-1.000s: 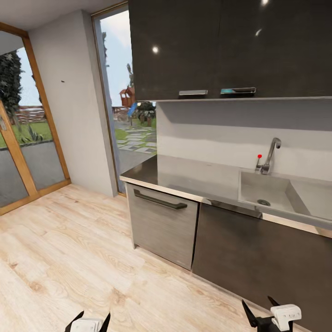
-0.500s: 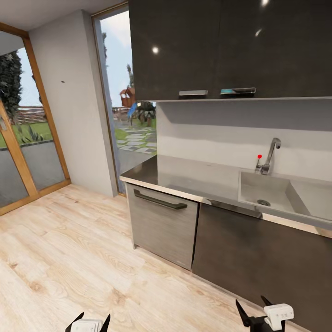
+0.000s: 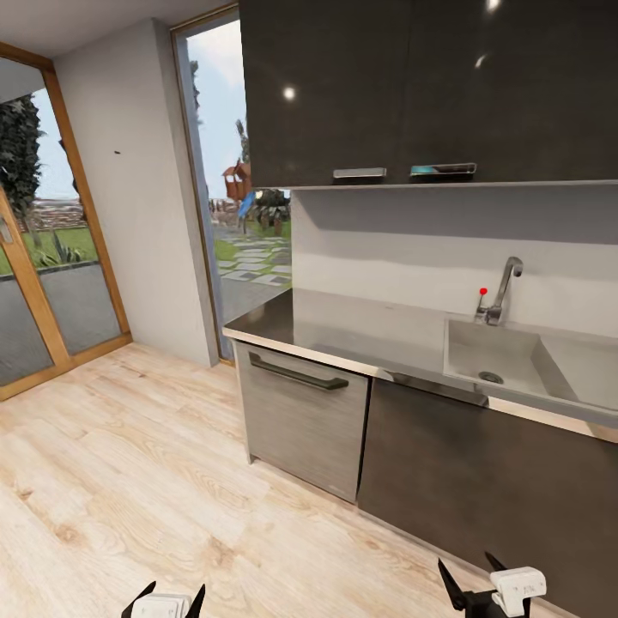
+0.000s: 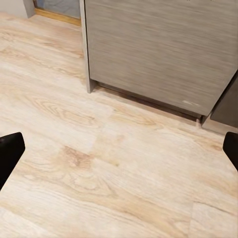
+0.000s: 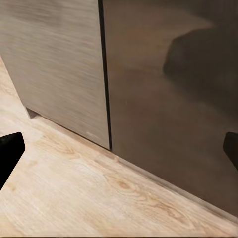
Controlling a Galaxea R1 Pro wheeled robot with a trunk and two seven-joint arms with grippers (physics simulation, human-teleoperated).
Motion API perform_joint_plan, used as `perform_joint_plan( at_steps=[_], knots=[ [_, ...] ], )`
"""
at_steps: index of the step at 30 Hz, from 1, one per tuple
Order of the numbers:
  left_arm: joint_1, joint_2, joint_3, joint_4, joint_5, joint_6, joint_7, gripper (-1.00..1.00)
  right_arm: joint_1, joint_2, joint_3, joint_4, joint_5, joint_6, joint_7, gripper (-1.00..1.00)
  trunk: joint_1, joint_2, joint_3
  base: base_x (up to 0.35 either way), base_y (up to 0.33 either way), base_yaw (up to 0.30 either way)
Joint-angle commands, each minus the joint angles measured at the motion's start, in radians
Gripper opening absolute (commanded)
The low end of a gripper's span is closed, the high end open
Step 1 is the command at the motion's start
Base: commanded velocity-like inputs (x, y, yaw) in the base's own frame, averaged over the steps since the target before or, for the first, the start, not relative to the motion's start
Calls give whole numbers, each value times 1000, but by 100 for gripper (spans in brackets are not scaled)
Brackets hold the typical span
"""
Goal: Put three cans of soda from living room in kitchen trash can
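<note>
White-bodied pincers (image 3: 165, 598) with black pointed fingers (image 3: 450, 584)

Sink (image 3: 515, 360) in worktop (image 3: 360, 330), right of, seemingly, a dishwasher (image 3: 300, 416).

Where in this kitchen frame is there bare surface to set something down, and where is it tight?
The steel worktop is bare from its window-side corner to the sink. The wood floor lies open between the glass door and the grey handled front. The tap crowds the sink's back rim. Both the left gripper and the right gripper are open.
</note>
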Motion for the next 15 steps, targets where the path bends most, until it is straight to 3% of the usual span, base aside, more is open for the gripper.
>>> perform_joint_plan(
  at_steps=[1,5,15],
  knots=[
    [0,0,0,0,0,0,0,100,0,0,0,0,0,0,0,100,0,0,0,0,0,0],
    [0,0,0,1,-1,1,0,100,0,1,2,2,2,0,-2,100,0,0,0,0,0,41],
    [0,0,0,3,-1,2,0,100,0,0,4,2,3,1,-11,100,0,0,5,0,0,153]
  ],
)
